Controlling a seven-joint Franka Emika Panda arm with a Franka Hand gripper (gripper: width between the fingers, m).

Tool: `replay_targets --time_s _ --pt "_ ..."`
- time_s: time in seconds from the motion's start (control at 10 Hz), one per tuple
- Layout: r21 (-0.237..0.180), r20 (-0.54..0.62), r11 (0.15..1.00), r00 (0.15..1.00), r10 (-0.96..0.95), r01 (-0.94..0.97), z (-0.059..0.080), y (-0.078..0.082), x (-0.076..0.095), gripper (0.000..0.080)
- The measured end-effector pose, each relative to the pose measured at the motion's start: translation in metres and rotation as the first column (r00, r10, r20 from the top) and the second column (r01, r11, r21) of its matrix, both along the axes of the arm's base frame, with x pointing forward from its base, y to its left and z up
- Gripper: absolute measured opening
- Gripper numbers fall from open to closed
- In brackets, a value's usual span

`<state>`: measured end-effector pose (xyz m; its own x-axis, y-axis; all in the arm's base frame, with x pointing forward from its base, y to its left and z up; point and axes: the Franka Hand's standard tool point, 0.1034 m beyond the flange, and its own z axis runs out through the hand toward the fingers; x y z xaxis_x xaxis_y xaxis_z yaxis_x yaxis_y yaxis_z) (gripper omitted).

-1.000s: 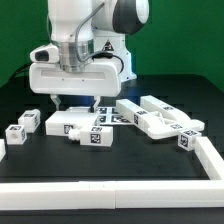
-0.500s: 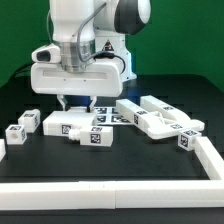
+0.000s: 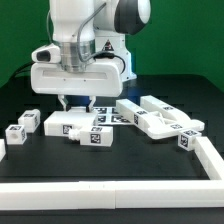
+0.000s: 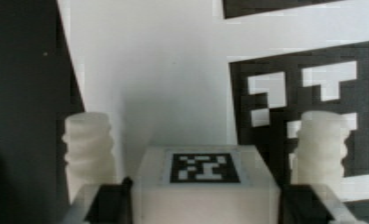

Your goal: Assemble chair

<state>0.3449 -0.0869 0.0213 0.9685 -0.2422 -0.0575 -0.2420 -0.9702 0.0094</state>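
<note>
In the wrist view a white chair block (image 4: pixel 202 172) with a small square tag on top sits between my two black fingers (image 4: pixel 90 150). Both pads press against its sides, so my gripper (image 4: pixel 206 128) is shut on it. Behind it lies the marker board (image 4: pixel 154 70) with its large tags. In the exterior view my gripper (image 3: pixel 79 103) hangs low over the table, closed on a wide white slab part. The gripped block is mostly in view there.
Two small tagged cubes (image 3: pixel 29 121) (image 3: pixel 15 133) lie at the exterior view's left. A white slab part (image 3: pixel 160 115) and another cube (image 3: pixel 185 140) lie at the right. The plain white border rail (image 3: pixel 110 190) runs along the front and the right side.
The fingers have come in from wide apart onto the block's sides. The arm and the other parts have hardly moved.
</note>
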Motion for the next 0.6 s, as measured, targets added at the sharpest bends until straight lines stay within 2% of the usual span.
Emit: replay_targets --time_s 0.2,0.4,0.5,0.6 --pt "0.053 -0.012 0.998 1.0 -0.013 0.014 0.021 0.009 0.004 0.0368" --pt "0.083 0.001 0.993 0.996 -0.086 0.085 0.041 0.021 0.015 0.0369" --pt "0.088 0.004 0.989 0.993 -0.118 0.117 0.046 0.032 0.022 0.0369" --pt "0.086 0.002 0.988 0.992 -0.127 0.127 0.046 0.041 0.025 0.0369"
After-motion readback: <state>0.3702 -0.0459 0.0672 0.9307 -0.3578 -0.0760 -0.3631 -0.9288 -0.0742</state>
